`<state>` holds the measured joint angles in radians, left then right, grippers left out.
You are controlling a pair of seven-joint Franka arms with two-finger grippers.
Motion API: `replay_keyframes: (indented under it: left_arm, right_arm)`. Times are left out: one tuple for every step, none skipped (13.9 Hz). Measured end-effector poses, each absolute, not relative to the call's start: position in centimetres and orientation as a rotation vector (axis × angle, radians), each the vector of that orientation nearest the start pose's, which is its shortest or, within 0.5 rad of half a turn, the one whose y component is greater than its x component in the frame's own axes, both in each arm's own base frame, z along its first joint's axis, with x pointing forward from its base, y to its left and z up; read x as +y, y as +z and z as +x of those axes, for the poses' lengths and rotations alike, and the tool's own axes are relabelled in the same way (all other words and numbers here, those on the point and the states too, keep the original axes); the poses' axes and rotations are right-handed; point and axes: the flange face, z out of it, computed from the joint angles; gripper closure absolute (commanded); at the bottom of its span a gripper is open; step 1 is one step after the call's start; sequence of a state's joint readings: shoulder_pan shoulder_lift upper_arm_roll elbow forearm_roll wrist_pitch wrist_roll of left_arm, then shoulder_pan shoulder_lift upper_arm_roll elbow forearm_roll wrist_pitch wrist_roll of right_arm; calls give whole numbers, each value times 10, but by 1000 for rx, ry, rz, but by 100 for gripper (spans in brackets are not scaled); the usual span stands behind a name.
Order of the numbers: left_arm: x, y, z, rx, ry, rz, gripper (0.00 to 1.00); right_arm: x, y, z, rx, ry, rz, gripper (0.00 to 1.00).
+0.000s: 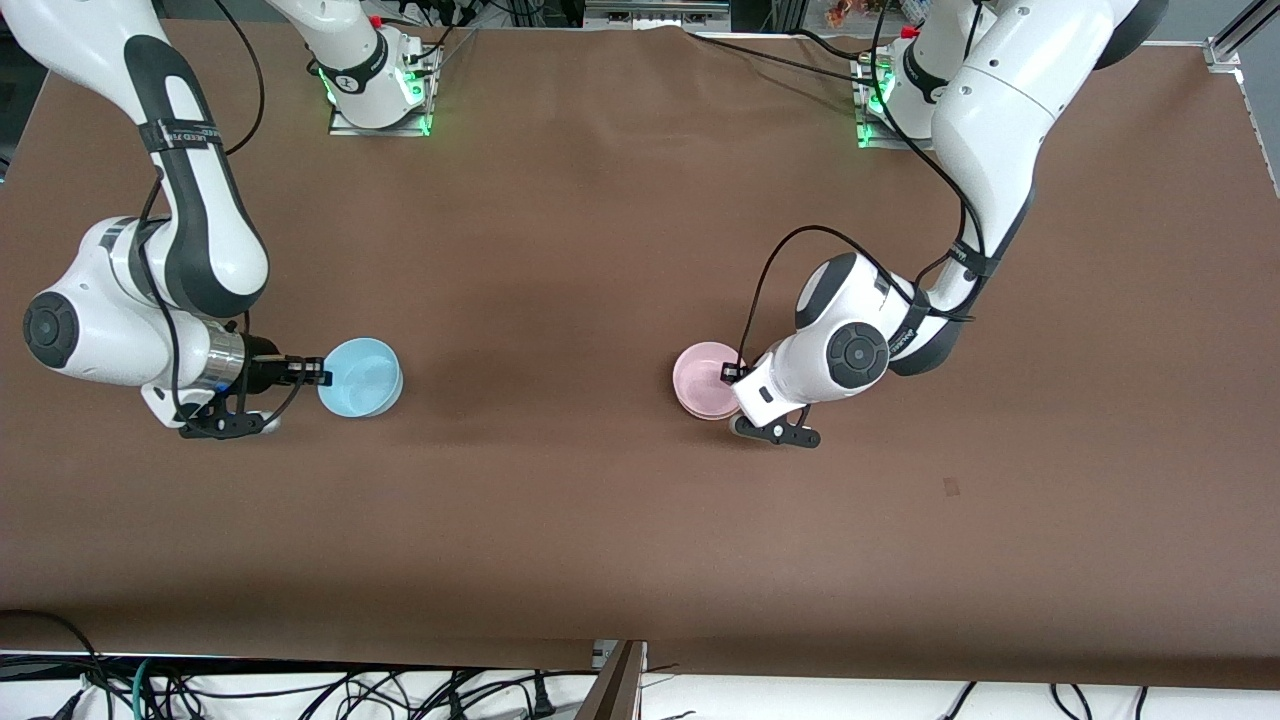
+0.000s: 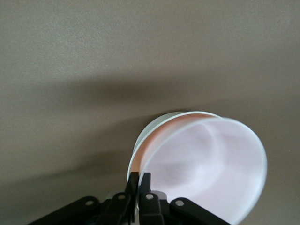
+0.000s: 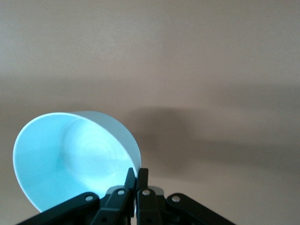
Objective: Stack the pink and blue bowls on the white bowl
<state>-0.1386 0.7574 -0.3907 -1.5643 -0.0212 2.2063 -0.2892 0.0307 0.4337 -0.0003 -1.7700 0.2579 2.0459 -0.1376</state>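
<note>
My left gripper (image 1: 728,374) is shut on the rim of the pale pink bowl (image 1: 703,375) near the table's middle. In the left wrist view the pink bowl (image 2: 211,173) sits tilted in the white bowl (image 2: 159,123). Only an arc of the white bowl's rim shows past it, beside my left gripper (image 2: 139,180). The front view hides the white bowl under the pink one. My right gripper (image 1: 322,377) is shut on the rim of the light blue bowl (image 1: 362,378) toward the right arm's end. The right wrist view shows the blue bowl (image 3: 70,154) tilted, pinched in my right gripper (image 3: 136,177).
A brown cloth (image 1: 560,250) covers the table. The two arm bases (image 1: 380,90) (image 1: 890,100) stand along its edge farthest from the front camera. Cables hang below the edge nearest that camera (image 1: 400,690). A small mark (image 1: 950,487) lies on the cloth.
</note>
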Motion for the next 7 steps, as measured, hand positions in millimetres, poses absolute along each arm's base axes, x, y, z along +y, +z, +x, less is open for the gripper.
replay_keyframes:
  left_arm:
    - [-318, 219, 618, 231, 291, -3356, 0]
    - [-318, 219, 618, 232, 290, -3356, 0]
    - [-319, 219, 618, 233, 290, -3356, 0]
    - [-319, 220, 618, 234, 289, -3356, 0]
    - [-319, 222, 619, 234, 282, -3358, 0]
    - [-319, 228, 621, 234, 266, -3361, 0]
    - [-319, 239, 625, 238, 248, -3362, 0]
  right_arm:
    - [40, 308, 637, -43, 216, -2906, 100]
    - [47, 309, 637, -41, 217, -2905, 100]
    - [57, 311, 637, -31, 222, -2903, 100]
    - [68, 312, 636, -10, 229, -2900, 100]
    - [81, 313, 635, 15, 237, -2896, 100]
    - [96, 314, 634, 44, 247, -2891, 100]
    - [111, 315, 632, 77, 258, -2886, 100]
